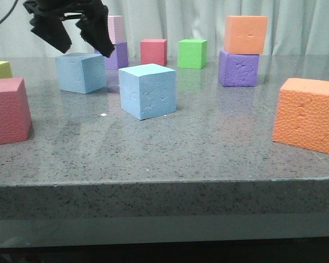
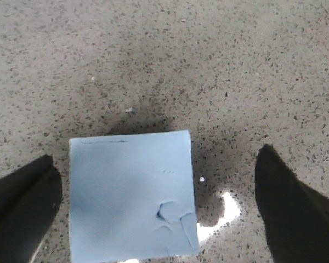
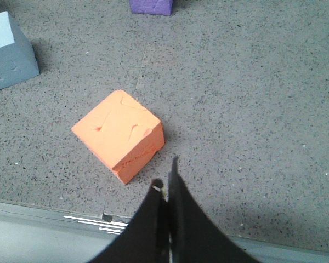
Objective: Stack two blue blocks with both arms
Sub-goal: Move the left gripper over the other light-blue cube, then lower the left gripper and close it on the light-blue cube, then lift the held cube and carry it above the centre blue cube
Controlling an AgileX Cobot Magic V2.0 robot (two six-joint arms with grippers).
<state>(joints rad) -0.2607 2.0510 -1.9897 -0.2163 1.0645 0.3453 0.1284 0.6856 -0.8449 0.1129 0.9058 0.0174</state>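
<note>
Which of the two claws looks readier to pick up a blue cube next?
The left claw. It hangs open right above the farther sky-blue foam cube, fingers either side in its wrist view. The right claw is shut, hovering near the table edge beside an orange foam cube.

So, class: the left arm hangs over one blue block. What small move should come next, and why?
Probably lower the left gripper straight down. Its fingers are spread open either side of the far blue block, above it and not touching.
</note>
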